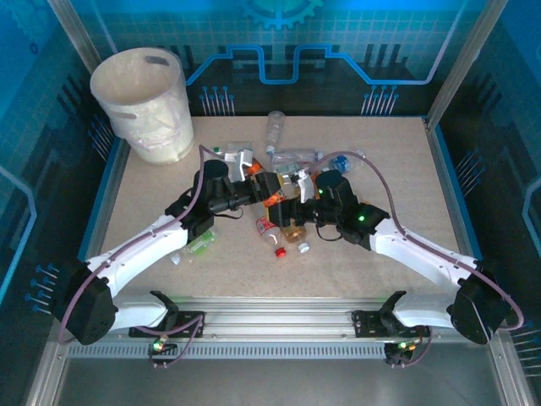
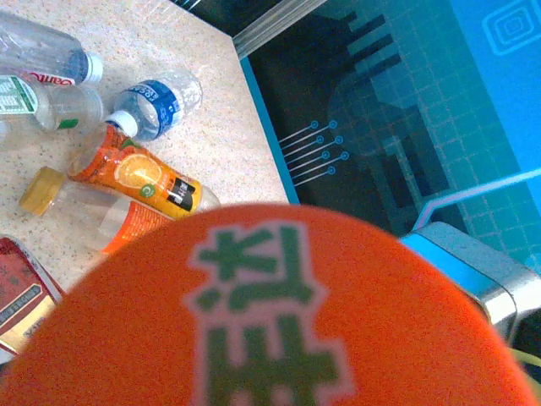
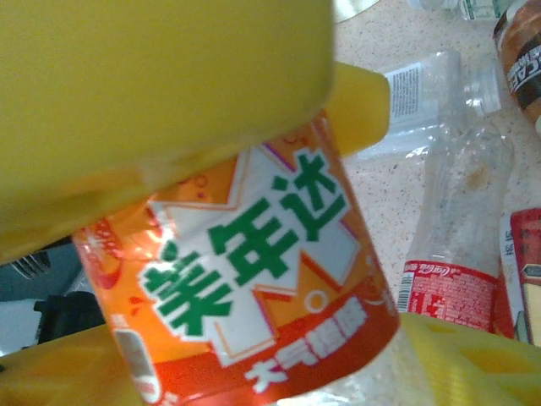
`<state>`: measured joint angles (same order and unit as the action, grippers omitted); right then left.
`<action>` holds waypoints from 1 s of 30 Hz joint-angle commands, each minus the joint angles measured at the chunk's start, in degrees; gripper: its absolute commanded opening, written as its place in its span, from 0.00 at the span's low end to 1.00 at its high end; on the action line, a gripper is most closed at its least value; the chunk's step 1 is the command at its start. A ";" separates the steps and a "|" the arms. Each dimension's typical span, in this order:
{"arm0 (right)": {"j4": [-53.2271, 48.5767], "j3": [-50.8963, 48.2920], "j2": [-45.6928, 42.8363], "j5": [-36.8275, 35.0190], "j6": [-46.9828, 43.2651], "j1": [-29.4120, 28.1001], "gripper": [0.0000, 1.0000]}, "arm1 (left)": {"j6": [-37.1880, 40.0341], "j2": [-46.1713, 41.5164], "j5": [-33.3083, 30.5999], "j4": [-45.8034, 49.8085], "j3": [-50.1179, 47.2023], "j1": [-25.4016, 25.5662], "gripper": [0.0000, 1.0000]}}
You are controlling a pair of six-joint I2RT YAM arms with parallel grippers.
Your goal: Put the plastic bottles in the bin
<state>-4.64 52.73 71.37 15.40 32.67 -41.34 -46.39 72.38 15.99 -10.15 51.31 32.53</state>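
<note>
Plastic bottles (image 1: 276, 131) mid-table, right fingers (image 3: 152, 76) letting go of orange-labelled bottle (image 3: 254, 279), left fingers (image 1: 258, 182) clamping it, bin (image 1: 144, 101) far-left corner

Green 美年达 on orange-label bottle (image 3: 254, 279), large green 达 on orange label (image 2: 254, 321)

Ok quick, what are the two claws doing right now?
Left gripper: holding the orange bottle.
Right gripper: letting go of the orange bottle.

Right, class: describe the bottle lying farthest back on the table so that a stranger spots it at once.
Find the white bin at the table's far left corner, then look right. A clear bottle lies alone there, beyond the heap of other bottles.
</note>
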 commanded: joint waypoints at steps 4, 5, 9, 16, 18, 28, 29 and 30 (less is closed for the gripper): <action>-6.24 5.48 -0.26 -1.19 -7.84 -0.78 0.88 | 3.30 0.59 -8.11 6.68 3.05 -0.16 0.48; -6.96 5.77 -0.57 -1.58 -8.62 -0.81 0.94 | 3.56 1.02 -9.72 8.30 3.97 -0.44 0.48; -9.89 6.39 -2.08 -6.97 -10.48 -0.78 1.00 | 6.27 1.78 -14.22 10.02 5.88 -1.99 0.47; -12.17 5.42 -6.46 -21.39 -8.66 -0.74 1.00 | 8.70 4.75 -20.90 13.19 12.10 -10.02 0.46; -12.78 4.82 -7.99 -26.12 -7.45 -0.66 1.00 | 10.47 5.74 -22.38 12.53 14.39 -12.06 0.46; -17.56 5.30 -10.37 -29.36 -7.37 1.43 1.00 | 22.38 13.41 -31.20 11.62 34.01 -23.71 0.47; -17.43 5.44 -10.49 -29.05 -7.35 1.79 1.00 | 23.41 14.62 -31.82 11.21 36.39 -24.88 0.47; -16.99 5.38 -10.63 -28.81 -7.22 1.99 1.00 | 24.83 16.02 -32.86 10.83 38.91 -25.84 0.47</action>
<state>-20.67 57.76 62.19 -12.27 24.58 -40.42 -27.81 85.95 -12.16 2.66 84.40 9.06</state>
